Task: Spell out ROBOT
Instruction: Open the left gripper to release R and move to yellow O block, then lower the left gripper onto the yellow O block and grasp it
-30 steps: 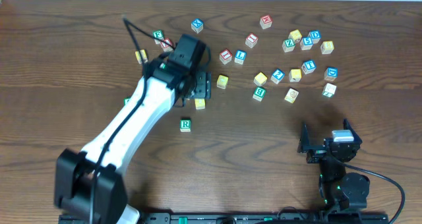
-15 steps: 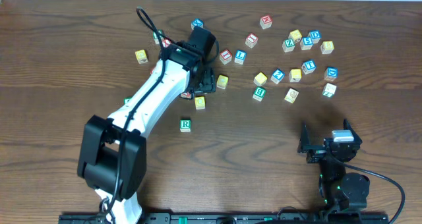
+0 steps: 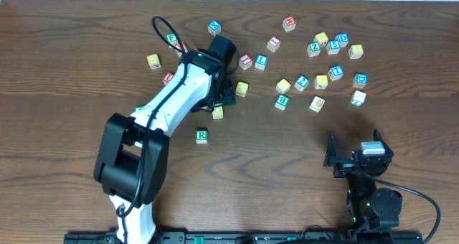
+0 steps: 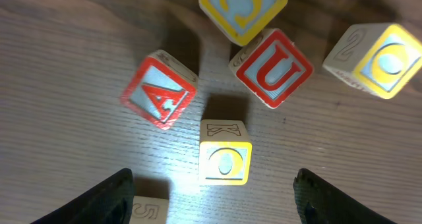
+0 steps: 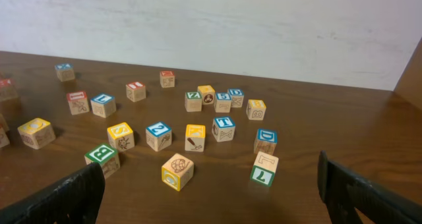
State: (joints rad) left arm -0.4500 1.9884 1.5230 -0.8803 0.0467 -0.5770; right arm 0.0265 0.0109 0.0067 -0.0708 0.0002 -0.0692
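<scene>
While the left claw (image 4: pixel 211 178) hangs wide above it: yellow O cube (image 4: pixel 225 161) sits low centre of the left wrist view, between the jaws, untouched.
Neighbours: red A cube (image 4: pixel 158 89) upper left, red U cube (image 4: pixel 271 67) upper right, both near.
Best approach: descend straight, keep the cube centred, close without nudging either neighbour.
R cube (image 3: pixel 201 135): lower centre of the overhead view, alone on the counter (image 3: pixel 287 179).
Right claw (image 3: pixel 355 158): wide, empty, lower right.

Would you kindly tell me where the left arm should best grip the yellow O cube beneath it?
Likely from above, on the side faces of the yellow O cube: it sits flat, square between the open left end effector, clear of the red A cube and red U cube.
</scene>
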